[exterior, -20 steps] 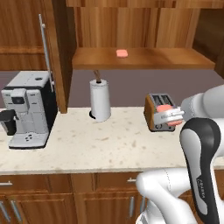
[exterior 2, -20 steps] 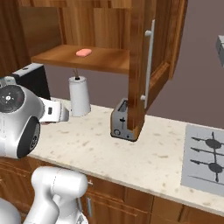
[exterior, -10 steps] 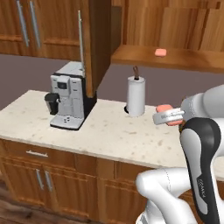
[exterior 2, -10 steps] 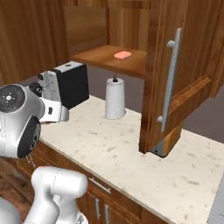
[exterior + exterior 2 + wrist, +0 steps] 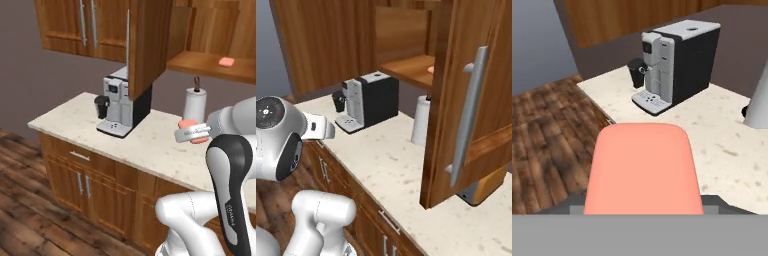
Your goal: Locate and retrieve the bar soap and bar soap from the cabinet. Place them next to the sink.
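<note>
One salmon-pink bar soap (image 5: 643, 167) is clamped in my gripper (image 5: 192, 133), which is shut on it and held over the counter's front edge, right of the coffee machine. In the left base view this bar soap (image 5: 188, 123) peeks out above and below the fingers. The other bar soap (image 5: 226, 61) lies on the plank shelf of the open cabinet (image 5: 205, 62), up and to the right; its edge (image 5: 430, 69) shows beside the door. The cabinet door (image 5: 471, 100) stands swung out with its long silver handle (image 5: 468, 115). The sink is out of view.
A black and silver coffee machine (image 5: 120, 107) stands on the speckled counter (image 5: 150, 145), under the swung-out door (image 5: 145, 45). A white paper towel roll (image 5: 195, 105) stands behind my hand. The counter ends at the left over wooden floor (image 5: 542, 140). A toaster's corner (image 5: 476, 192) pokes out below the door.
The base has turned left, so the whole scene has slid right: the toaster left the left base view and the counter's left end came in. The bar soap stays in my gripper.
</note>
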Robot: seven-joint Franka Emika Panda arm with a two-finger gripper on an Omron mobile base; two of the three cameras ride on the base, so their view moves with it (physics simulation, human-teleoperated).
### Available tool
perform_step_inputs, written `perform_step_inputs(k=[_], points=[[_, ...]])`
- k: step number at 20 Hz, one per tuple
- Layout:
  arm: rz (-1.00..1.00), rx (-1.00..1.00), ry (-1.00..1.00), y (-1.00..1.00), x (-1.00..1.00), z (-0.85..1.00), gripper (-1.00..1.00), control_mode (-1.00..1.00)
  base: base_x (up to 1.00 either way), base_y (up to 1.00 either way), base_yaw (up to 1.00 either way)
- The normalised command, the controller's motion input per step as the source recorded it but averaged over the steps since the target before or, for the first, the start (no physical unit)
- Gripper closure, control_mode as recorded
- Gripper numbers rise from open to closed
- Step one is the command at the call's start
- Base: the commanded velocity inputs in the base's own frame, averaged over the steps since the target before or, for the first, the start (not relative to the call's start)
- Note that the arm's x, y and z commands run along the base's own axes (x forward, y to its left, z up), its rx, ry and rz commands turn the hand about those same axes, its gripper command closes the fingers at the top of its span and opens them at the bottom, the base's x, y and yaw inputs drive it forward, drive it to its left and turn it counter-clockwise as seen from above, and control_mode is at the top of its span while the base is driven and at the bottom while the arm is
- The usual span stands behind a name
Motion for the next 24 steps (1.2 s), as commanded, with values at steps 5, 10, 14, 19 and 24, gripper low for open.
perform_step_inputs(k=[5,10,14,19,24], points=[[0.00,0.00,0.00,0.00,0.00,0.00,1.00,1.00,0.00,0.14,0.50],[0.00,0.00,0.00,0.00,0.00,0.00,1.00,1.00,0.00,0.13,0.50],[0.00,0.00,0.00,0.00,0.00,0.00,1.00,1.00,0.00,0.17,0.50],[0.00,0.00,0.00,0.00,0.00,0.00,1.00,1.00,0.00,0.19,0.50],[0.00,0.00,0.00,0.00,0.00,0.00,1.00,1.00,0.00,0.20,0.50]])
